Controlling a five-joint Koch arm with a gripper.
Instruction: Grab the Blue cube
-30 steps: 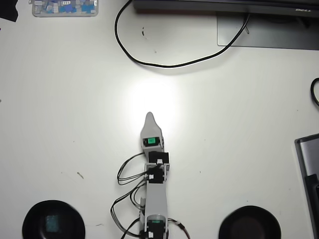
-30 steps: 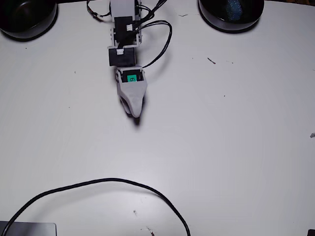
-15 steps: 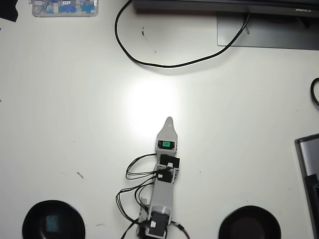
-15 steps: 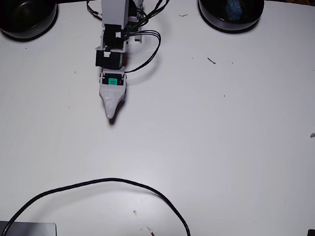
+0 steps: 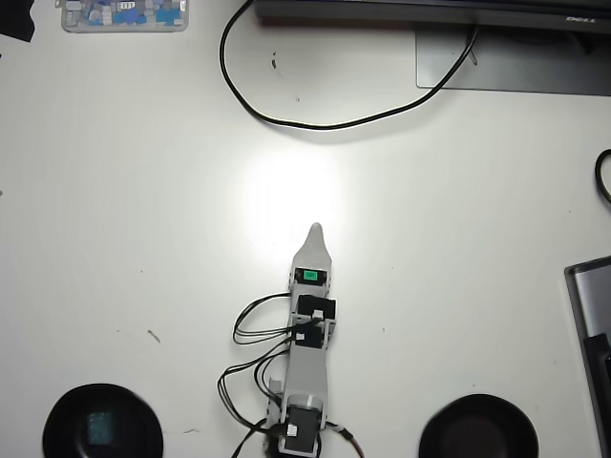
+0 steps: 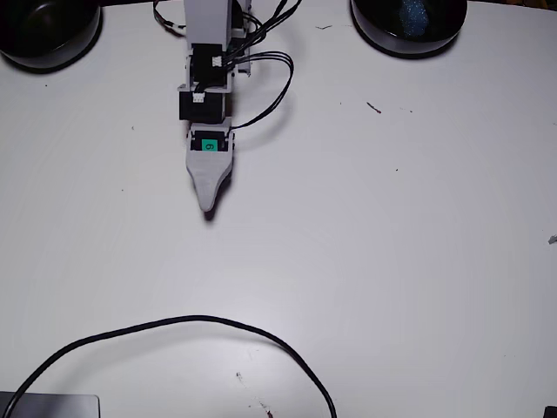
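The robot's claw [image 5: 316,230] points out over the bare middle of the white table [image 5: 134,239], and I can't tell if it is apart or together since only one tip shows, while the blue cube [image 5: 99,428] sits inside a black bowl [image 5: 57,420], well apart from it.

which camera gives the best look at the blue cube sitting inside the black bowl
The fixed view: the small blue cube shows bright and speckled inside the round black bowl at the top right. In the overhead view the same cube is a dim teal patch in the bowl at the bottom left, its edges hard to make out.
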